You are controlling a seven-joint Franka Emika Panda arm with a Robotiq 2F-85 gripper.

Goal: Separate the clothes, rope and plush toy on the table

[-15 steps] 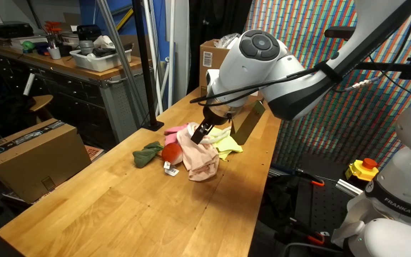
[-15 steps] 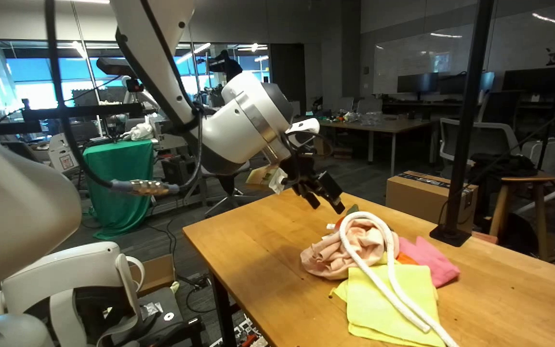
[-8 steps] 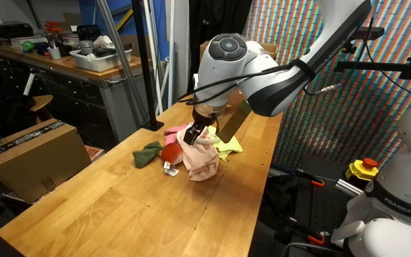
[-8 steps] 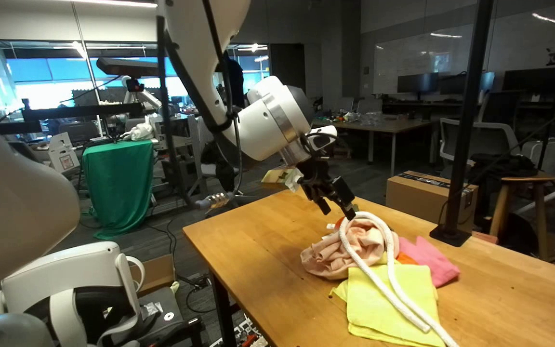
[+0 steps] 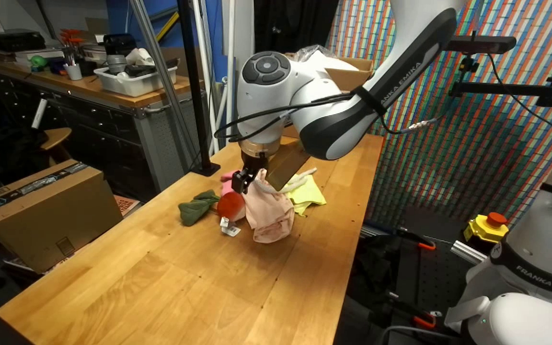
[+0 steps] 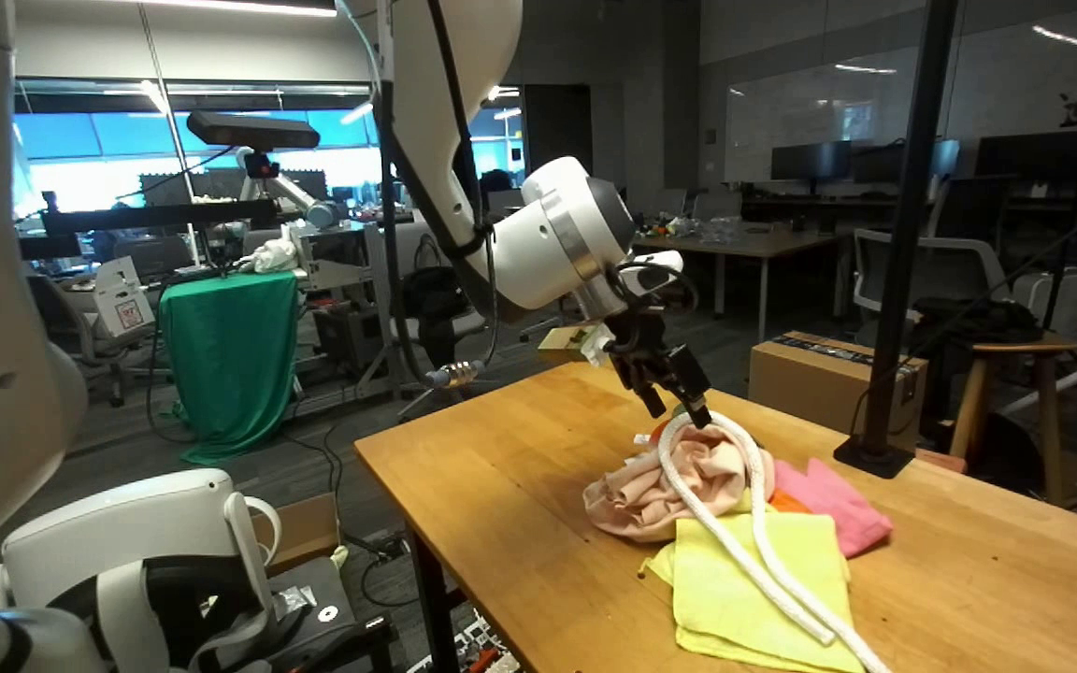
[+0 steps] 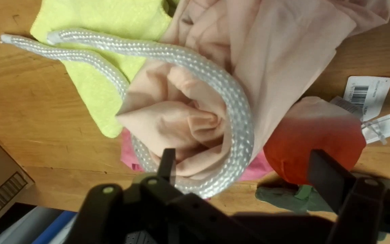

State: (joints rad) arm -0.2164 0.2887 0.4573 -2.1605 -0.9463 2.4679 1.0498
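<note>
My gripper [image 7: 242, 152] hangs open above the pile, holding nothing. In the wrist view, one finger overlaps the rope's looped end and the other overlaps the plush toy. The thick white rope [image 7: 240, 115] loops over the peach-pink cloth [image 7: 276, 51], its two ends trailing across the yellow-green cloth [image 6: 707, 598]. Bright pink cloth [image 6: 842, 505] shows partly from beneath the pile. The round red-and-white plush toy [image 5: 230, 206] with dark green leaves lies against the peach cloth, its white tags beside it. All rest on the wooden table [image 5: 185, 287].
A black pole [image 6: 894, 280] on a flat base stands at the table's edge close to the bright pink cloth. Behind the arm is a cardboard box [image 5: 345, 74] at the table's end. A bit of orange [image 6: 786, 503] peeks out between the cloths.
The arm has swung across the pile, bringing the open gripper over the rope's looped end and nearer the plush toy. The cloths, rope and toy have not moved.
</note>
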